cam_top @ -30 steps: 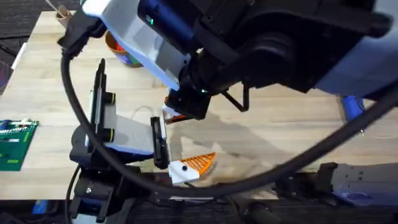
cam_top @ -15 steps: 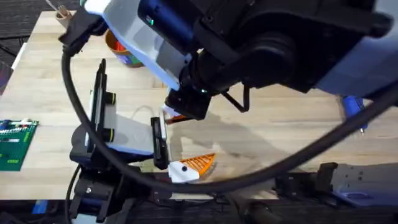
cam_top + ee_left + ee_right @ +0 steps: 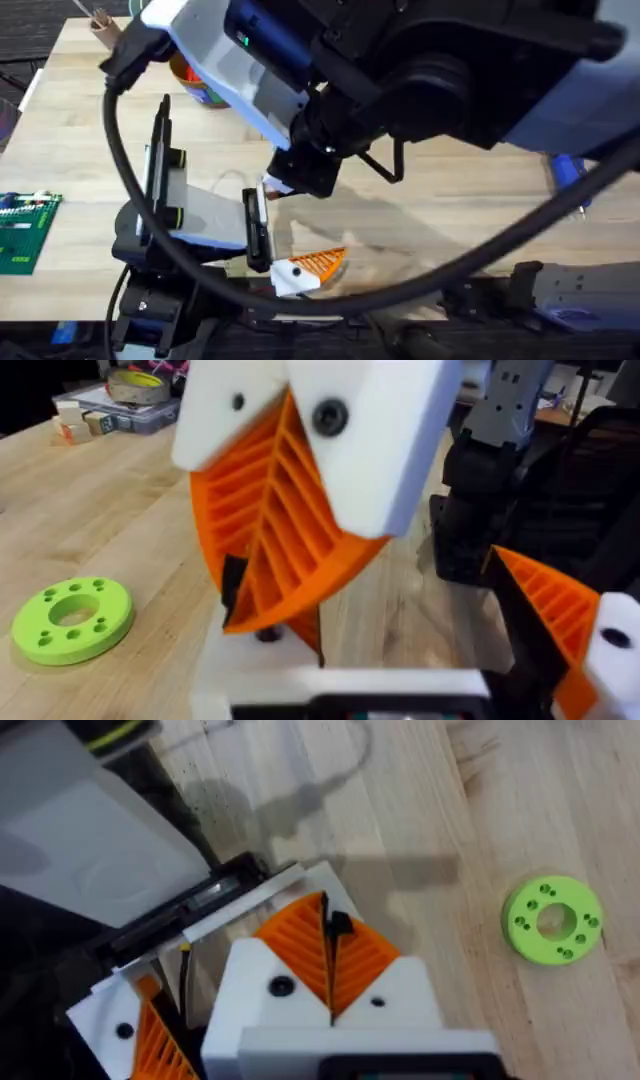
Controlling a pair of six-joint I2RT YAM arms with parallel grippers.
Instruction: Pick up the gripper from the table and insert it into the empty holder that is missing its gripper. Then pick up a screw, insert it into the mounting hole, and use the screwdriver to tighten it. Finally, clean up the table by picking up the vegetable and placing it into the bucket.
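While my right pincer (image 3: 330,935) hangs just above the left one, its orange ribbed pads (image 3: 290,945) are pressed together on a small black piece (image 3: 338,925), which I take to be the screw. My left pincer (image 3: 285,228) lies low on the table with its fingers spread wide. One finger carries its orange tip (image 3: 315,262), and the other is the white holder (image 3: 305,882), directly under my pinched load. I cannot tell whether the loose orange gripper is already seated in that holder, because my own pads hide the spot.

I judge the step in hand to be setting the screw into the mounting hole. To do it well, I should keep the screw upright and the pinch firm. I should line it up over the hole before lowering, come down slowly, and let go only once it stands by itself. The left arm must hold steady, since any drift spoils the aim.

The bucket (image 3: 200,90) waits at the far side of the table, and the blue screwdriver (image 3: 565,170) lies well to the right.
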